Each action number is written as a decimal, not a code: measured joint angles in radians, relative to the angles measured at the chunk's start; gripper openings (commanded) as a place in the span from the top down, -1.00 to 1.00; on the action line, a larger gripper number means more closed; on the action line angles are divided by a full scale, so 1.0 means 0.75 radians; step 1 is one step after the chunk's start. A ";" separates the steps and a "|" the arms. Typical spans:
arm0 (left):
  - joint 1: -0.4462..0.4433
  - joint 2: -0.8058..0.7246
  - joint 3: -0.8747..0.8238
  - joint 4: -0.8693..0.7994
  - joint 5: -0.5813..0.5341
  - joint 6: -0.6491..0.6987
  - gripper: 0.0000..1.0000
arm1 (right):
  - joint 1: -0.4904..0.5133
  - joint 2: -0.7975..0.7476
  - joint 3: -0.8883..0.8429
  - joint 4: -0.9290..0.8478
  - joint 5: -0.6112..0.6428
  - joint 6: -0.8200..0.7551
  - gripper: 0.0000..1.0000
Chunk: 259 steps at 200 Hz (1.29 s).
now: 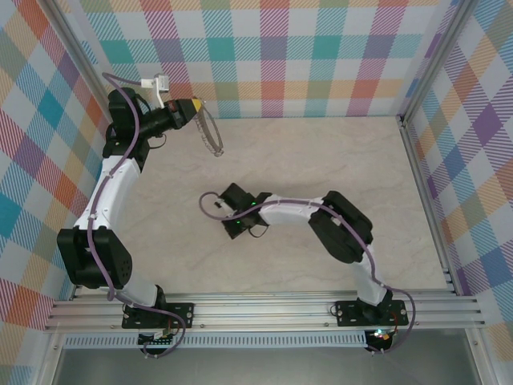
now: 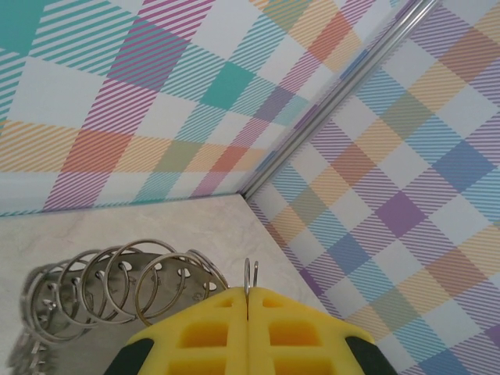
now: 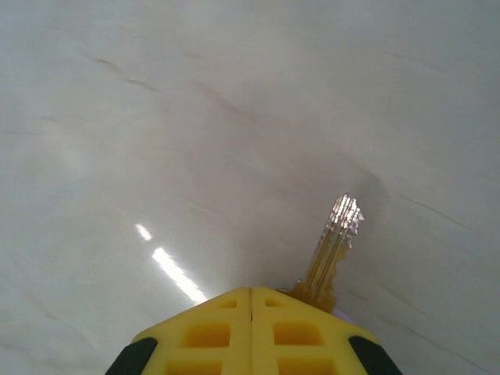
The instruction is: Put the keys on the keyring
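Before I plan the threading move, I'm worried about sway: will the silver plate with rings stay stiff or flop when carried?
Partly floppy: the silver metal plate with separate rings along its edge hangs from the left end effector, so it will likely swing. Its thin wire rings look light. It may slip, pinched by just one ring.

keyring (image 2: 117,297) plate dangling; key (image 3: 332,250) shaft protruding forward

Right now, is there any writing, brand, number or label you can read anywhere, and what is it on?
None readable. The plaid walls, the marble table, the left tool, the keyring, the right tool and the key show no text.
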<state>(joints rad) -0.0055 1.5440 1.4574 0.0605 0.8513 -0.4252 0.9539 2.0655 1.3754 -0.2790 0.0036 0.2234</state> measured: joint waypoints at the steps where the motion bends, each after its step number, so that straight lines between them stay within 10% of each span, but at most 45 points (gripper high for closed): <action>1: 0.000 0.000 0.000 0.000 0.001 -0.001 1.00 | 0.000 0.000 0.000 0.000 0.000 0.000 1.00; 111: -0.133 -0.039 -0.047 -0.001 0.001 -0.001 1.00 | -0.222 -0.505 -0.473 0.200 -0.128 0.329 1.00; 147: -0.157 -0.087 -0.093 -0.007 -0.010 0.009 1.00 | -0.244 -0.505 -0.483 0.171 -0.107 0.373 0.16; 259: -0.170 -0.105 -0.113 -0.093 -0.041 0.100 1.00 | -0.141 -0.376 -0.345 -0.065 -0.014 0.093 0.14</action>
<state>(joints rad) -0.1329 1.4651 1.3727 -0.0090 0.8207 -0.3504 0.8482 1.7836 1.1168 -0.3279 -0.0071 0.2932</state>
